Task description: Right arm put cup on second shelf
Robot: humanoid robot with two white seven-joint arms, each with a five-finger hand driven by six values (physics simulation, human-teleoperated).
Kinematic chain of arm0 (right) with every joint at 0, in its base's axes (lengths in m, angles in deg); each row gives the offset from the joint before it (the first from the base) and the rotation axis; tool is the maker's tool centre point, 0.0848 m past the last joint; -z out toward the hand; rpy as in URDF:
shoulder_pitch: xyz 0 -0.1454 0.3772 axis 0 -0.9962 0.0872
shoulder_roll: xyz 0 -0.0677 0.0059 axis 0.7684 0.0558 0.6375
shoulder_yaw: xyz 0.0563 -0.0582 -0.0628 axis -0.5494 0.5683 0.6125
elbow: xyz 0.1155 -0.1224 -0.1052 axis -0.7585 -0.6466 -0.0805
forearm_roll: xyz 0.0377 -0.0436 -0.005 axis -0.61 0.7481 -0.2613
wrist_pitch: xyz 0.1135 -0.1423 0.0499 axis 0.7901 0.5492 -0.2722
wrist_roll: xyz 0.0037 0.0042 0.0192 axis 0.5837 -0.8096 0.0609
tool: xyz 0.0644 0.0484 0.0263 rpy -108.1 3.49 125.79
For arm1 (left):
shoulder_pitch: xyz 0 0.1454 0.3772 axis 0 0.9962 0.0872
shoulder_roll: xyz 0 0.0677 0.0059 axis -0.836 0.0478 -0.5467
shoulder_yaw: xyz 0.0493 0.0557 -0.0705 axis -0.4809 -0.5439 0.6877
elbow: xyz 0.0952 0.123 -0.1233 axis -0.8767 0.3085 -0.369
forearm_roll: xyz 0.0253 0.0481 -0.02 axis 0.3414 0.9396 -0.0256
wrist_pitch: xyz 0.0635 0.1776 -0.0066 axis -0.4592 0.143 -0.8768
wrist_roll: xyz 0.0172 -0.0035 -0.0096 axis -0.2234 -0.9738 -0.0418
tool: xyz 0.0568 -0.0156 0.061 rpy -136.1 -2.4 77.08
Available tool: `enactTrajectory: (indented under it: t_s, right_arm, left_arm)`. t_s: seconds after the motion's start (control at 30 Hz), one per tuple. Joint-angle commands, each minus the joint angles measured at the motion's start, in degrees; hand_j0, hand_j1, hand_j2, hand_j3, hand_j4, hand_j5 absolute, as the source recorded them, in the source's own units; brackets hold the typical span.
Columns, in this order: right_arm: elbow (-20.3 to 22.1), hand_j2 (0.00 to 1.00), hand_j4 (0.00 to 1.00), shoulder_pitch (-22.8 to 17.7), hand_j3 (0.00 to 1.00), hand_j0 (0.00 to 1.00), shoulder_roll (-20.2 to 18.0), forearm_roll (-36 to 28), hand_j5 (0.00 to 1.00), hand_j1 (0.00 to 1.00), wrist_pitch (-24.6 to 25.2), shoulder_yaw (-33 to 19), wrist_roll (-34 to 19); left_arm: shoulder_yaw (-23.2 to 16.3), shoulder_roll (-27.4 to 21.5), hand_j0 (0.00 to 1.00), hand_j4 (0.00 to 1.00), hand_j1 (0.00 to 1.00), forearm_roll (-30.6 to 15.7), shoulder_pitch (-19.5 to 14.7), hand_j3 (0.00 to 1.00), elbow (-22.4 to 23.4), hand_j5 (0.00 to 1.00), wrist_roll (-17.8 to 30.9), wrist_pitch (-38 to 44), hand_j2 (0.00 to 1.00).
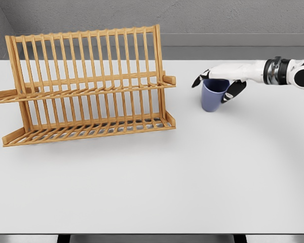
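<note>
Reaching for the cup, grasp not yet made.

Your white right hand [224, 78] sits over the blue plastic tapered cup [214, 95], fingers spread around its rim, unclosed; the cup stands right of the two-tier wooden slatted rack [88, 83]. Next: close, lift, carry to the rack's upper shelf.

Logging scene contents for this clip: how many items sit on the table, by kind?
Blue cup: 1, upright on the white table, with the right hand at its rim.
Wooden two-tier dish rack: 1, left of the cup and apart from it.
Total: 2
</note>
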Motion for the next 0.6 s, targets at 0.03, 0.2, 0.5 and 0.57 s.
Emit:
enactTrajectory:
  t_s: [0.03,0.2,0.5,0.57]
  right_arm:
    - [0.5,0.75,0.75,0.1,0.75,0.75,-0.3,-0.3,0.75,0.75,0.1,-0.5,0.0]
    - [1.0,0.75,0.75,1.1,0.75,0.75,-0.7,-0.3,0.75,0.75,0.1,-0.7,0.0]
    - [3.1,0.73,0.73,1.4,0.73,0.73,-0.7,-0.4,0.73,0.73,0.1,-2.5,0.0]
    - [3.2,0.73,0.73,1.4,0.73,0.73,-0.8,-0.5,0.73,0.73,0.1,-3.5,0.0]
  left_arm:
    - [0.0,0.0,1.00,1.00,1.00,0.0,0.0,1.00,0.0,1.00,0.0,0.0,1.00]
    - [0.0,0.0,1.00,1.00,1.00,0.0,0.0,1.00,0.0,1.00,0.0,0.0,1.00]
    - [-0.1,0.0,1.00,1.00,1.00,0.0,0.0,1.00,0.0,1.00,0.0,-0.1,1.00]
    - [0.0,0.0,1.00,1.00,1.00,0.0,0.0,1.00,0.0,1.00,0.0,-0.1,1.00]
